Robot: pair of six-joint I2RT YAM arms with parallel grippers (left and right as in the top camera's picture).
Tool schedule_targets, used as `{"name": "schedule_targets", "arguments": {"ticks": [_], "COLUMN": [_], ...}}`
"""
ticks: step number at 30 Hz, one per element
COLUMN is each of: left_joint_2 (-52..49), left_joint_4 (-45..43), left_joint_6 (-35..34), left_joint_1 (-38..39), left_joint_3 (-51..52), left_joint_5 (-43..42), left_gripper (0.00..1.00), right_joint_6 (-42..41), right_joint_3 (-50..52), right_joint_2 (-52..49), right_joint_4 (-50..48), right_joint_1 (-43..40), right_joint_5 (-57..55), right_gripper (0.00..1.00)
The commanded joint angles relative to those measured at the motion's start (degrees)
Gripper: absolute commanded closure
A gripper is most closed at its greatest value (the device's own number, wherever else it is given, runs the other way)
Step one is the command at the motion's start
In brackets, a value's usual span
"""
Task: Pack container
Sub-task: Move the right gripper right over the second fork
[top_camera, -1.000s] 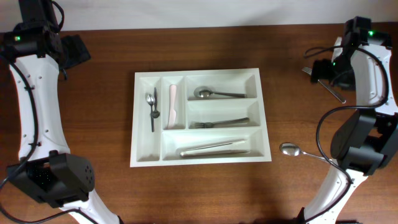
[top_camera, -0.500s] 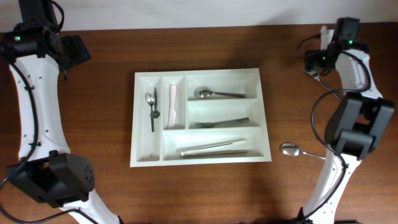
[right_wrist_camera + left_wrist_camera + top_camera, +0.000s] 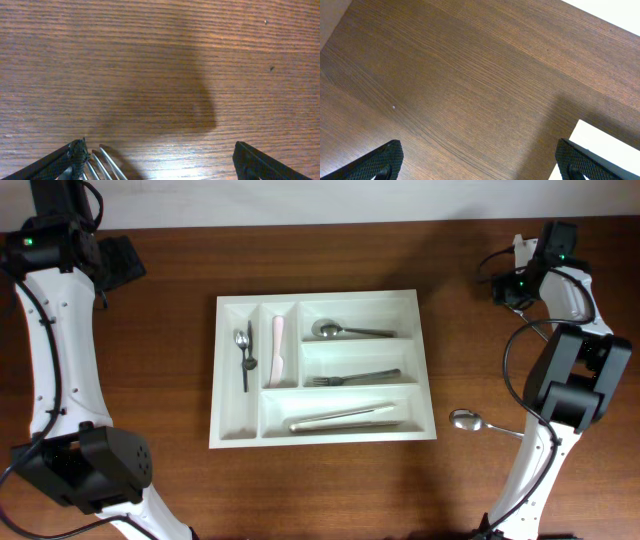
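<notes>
- Dark brown wood table carries the white cutlery tray at its middle. The tray and everything in it lie just as they did 1.0 s ago.
- The tray's 5 compartments hold a small spoon at the 9 o'clock end, a pale-handled knife beside it, a large spoon in the 12 o'clock slot, a packed fork under that, and a long silver piece along the 6 o'clock side.
- A loose spoon lies on bare wood at 4 o'clock from the tray, near its corner, and has not moved.
- The right gripper sits at 2 o'clock from the tray. 1.0 s ago the right forearm bowed out toward 3 o'clock and a fork handle showed beneath it. Since then the wrist has swung toward 12 o'clock, and that handle still shows from overhead.
- In its wrist view the right gripper is released, its fingertips spread wide with nothing between them. The tines of a loose fork enter at 7 o'clock, just beside 1 fingertip; whether they touch cannot be told.
- The left gripper stays at 10 o'clock from the tray. It is spread wide over bare wood, with a tray corner at 4 o'clock in its wrist view.
</notes>
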State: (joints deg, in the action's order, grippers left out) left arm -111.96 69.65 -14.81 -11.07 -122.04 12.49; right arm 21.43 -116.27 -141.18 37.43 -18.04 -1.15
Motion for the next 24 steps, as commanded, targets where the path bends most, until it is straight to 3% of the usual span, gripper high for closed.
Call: {"name": "schedule_targets", "arguments": {"ticks": [1, 24], "left_joint_2": [0.28, 0.28], "left_joint_4": [0.07, 0.07], "left_joint_6": [-0.15, -0.15], "left_joint_1": [-0.07, -0.07], "left_joint_3": [-0.48, -0.46], "left_joint_5": [0.44, 0.44], "left_gripper": [0.01, 0.01], "right_joint_6": [0.83, 0.63], "right_joint_3": [0.02, -2.23], "right_joint_2": [-2.23, 0.07], "right_joint_4": [1.14, 5.66], "right_joint_1": [-0.83, -0.37], "right_joint_5": [-1.46, 6.34], "right_gripper": [0.06, 0.01]}}
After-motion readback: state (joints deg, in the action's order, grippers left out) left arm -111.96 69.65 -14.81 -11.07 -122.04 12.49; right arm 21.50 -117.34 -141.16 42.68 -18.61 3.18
